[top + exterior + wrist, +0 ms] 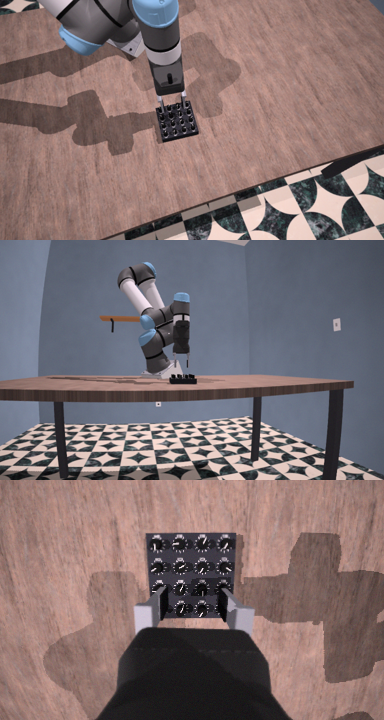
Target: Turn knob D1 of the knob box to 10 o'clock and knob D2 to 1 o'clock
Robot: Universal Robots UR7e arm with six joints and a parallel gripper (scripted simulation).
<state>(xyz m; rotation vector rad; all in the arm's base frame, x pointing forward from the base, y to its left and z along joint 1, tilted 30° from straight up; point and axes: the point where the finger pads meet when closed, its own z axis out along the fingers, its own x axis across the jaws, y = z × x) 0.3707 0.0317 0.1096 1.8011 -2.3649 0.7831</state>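
The knob box point(176, 121) is a small black square block with four rows of black knobs, standing flat on the wooden table. It also shows in the side view point(183, 379) and in the wrist view point(191, 575). Each knob has a white line, but the printed names are too small to read, so I cannot tell which knobs are D1 and D2. My gripper point(172, 105) points straight down over the box edge nearest the arm's base. It is open and empty. In the side view the gripper point(181, 363) hangs a little above the knobs. In the wrist view the fingers straddle the two nearest rows.
The arm's base plate point(158, 373) sits on the table just behind the box. The table's front edge point(254, 189) runs across the lower right, with tiled floor beyond it. A wall shelf point(118, 318) hangs behind the arm.
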